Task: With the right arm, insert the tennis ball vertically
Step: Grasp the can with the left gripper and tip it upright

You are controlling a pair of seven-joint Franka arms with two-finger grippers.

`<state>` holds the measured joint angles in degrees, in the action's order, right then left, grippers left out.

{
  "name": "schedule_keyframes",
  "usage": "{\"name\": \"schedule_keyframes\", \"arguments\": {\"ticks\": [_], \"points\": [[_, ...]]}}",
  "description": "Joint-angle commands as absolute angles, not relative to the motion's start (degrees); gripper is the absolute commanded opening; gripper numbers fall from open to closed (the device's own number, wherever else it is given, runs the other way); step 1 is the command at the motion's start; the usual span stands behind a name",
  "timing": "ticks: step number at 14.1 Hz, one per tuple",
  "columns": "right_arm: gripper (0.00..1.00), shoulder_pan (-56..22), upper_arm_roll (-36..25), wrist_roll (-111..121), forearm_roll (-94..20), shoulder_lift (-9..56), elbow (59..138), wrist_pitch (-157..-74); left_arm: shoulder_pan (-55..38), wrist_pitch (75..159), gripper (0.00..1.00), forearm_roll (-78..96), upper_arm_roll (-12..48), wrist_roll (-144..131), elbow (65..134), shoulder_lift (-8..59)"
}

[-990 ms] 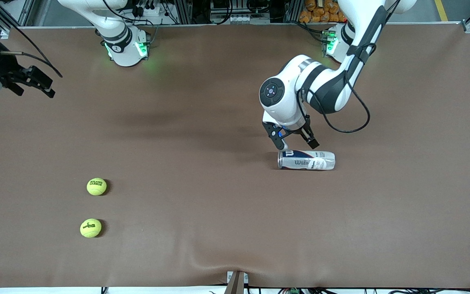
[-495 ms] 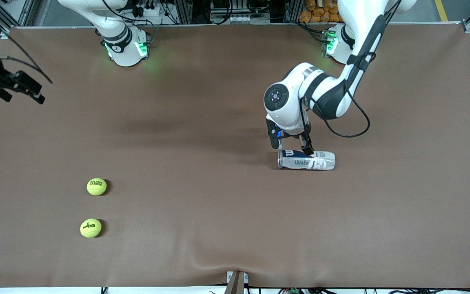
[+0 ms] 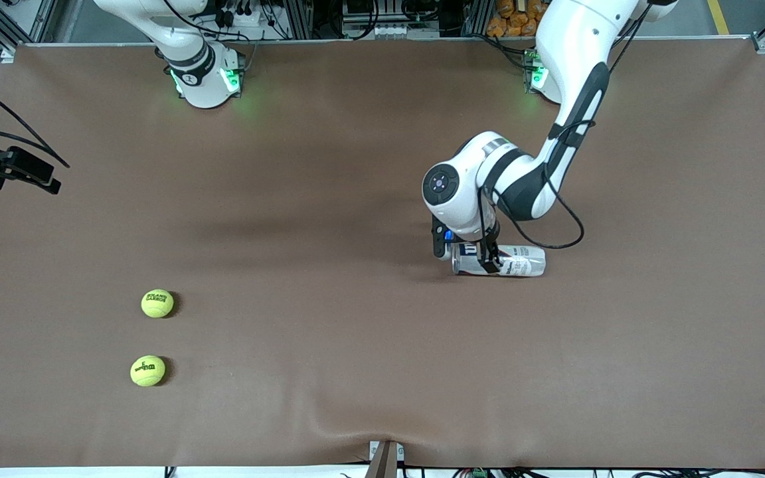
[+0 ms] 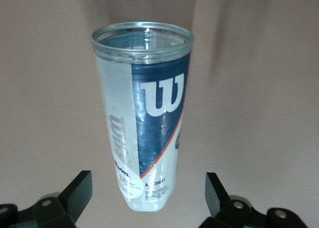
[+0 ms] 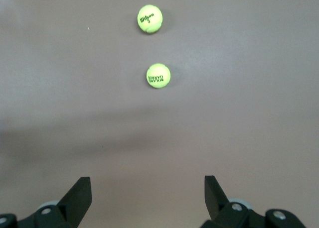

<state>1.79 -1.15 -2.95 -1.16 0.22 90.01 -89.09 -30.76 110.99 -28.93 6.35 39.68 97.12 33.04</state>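
- the counter [image 3: 329,411] is covered edge to edge by a brown mat.
- the left arm [image 3: 555,106] reaches down from its base over the tube.
- the right arm [image 3: 170,33] shows its base and lower links, and its wrist at the view's edge toward the right arm's end of the counter.
- a clear tennis ball tube [image 3: 509,261] [image 4: 144,118] with a navy label lies on its side toward the left arm's end of the counter; its open mouth is bare.
- the left tool [image 3: 463,255] [image 4: 149,200] sits low at the tube's open end, fingers [image 4: 75,193] spread apart on either side of it, not clamped.
- the right tool [image 3: 17,174] [image 5: 148,200] hangs above the counter's edge, fingers [image 5: 79,193] wide apart and holding nothing.
- one tennis ball [image 3: 157,303] [image 5: 158,75] lies toward the right arm's end.
- a second tennis ball [image 3: 147,370] [image 5: 150,19] lies near it, closer to the front camera.
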Motion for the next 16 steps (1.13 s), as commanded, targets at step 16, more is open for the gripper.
{"name": "schedule_keyframes", "arguments": {"ticks": [16], "points": [[1.0, 1.32, -1.06, -2.2, 0.96, 0.53, 86.58, -85.26, -31.82, 105.56, 1.0, -33.66, 5.8, 33.76, 92.81, 39.11]]}}
